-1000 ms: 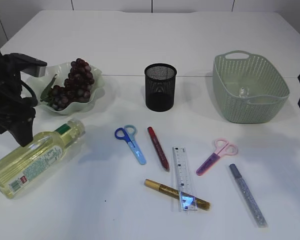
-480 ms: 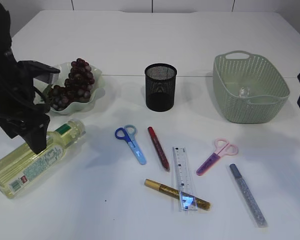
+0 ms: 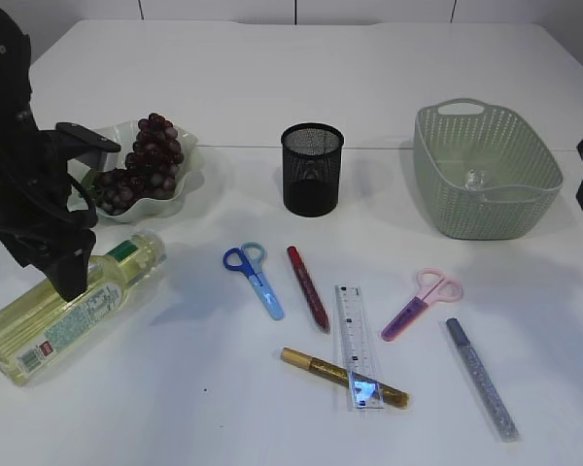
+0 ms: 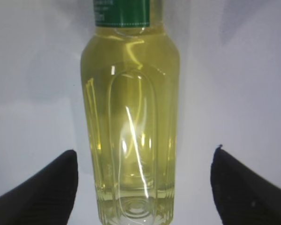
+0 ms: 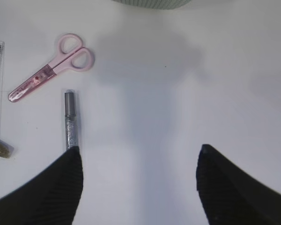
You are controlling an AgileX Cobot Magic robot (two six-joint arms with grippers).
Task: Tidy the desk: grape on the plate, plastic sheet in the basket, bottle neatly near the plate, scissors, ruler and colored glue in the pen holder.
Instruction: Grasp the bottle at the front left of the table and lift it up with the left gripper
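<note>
1. Yellow oil fills the bottle (image 4: 131,122), which lies on its side at the front left of the white table (image 3: 301,87), cap end pointing toward the plate (image 3: 189,173).
2. My left gripper (image 4: 143,187) has swung in over the bottle's body during the last second, and its jaws have spread wider on the way; they now stand well apart, one on each side of the glass, touching nothing that I can see.
3. I judge that puts me ready to close on the bottle and stand it up near the plate.
4. My right gripper (image 5: 138,187) has not moved; it hangs empty, jaws wide, above bare tabletop beside the silver glue pen (image 5: 70,126) and the pink scissors (image 5: 54,65).
5. Grapes (image 3: 141,165) are already on the plate. The blue scissors (image 3: 255,280), ruler (image 3: 355,340), and red (image 3: 308,287) and gold glue pens (image 3: 321,369) still lie loose in front of the mesh pen holder (image 3: 312,170).
6. Right of it sits the green basket (image 3: 447,214). Pale wall panels run behind.
</note>
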